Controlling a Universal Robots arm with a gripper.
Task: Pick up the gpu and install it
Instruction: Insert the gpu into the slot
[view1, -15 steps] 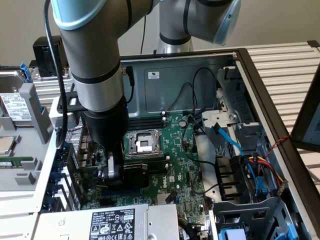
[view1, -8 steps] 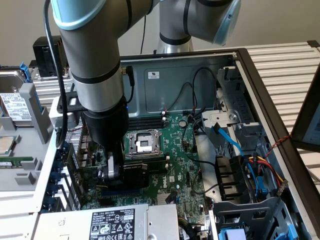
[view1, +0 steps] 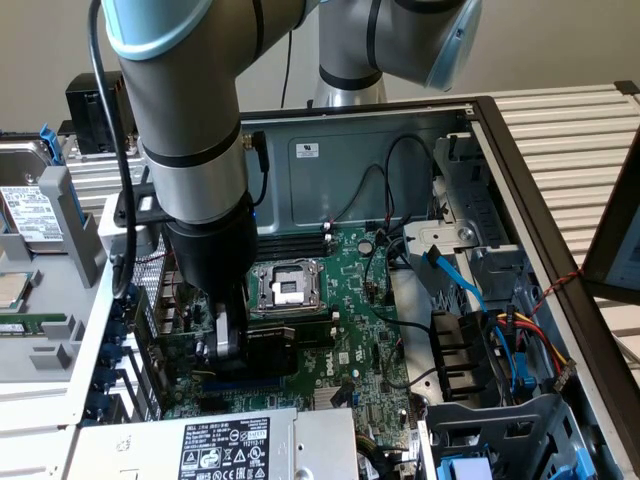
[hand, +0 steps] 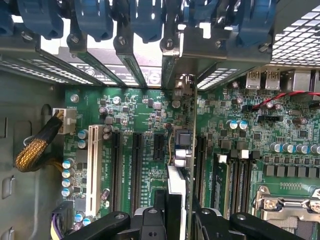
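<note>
Gripper (hand: 179, 222) fingers sit either side of the gpu (hand: 184, 150), which appears edge-on between them as a thin green card with a pale strip and a silvery bracket end; the fingers look clamped on it. Holding the card on edge, upright over the motherboard (hand: 140, 105), suits pressing its lower edge straight down into a slot, and its bracket end points toward the rear openings of the case, under the row of blue retention clips (hand: 95, 20). Whether the card's edge is already seated, only touching, or just above the board cannot be told, since the card hides its own lower edge.

In the exterior view the gripper (view1: 228, 345) is low inside the open computer case (view1: 520, 150), with a dark block, probably the gpu's fan shroud (view1: 265, 352), just beside it and near the CPU socket (view1: 288, 288). The robot arm (view1: 190, 130) covers much of the expansion slot area, so the slot being used is hidden there.

Farther off, black expansion slots (hand: 116, 170) and a white slot (hand: 93, 167) lie beside the card, a braided cable (hand: 37, 147) beyond them. A power supply label (view1: 225, 448) is cut off at the frame edge.
</note>
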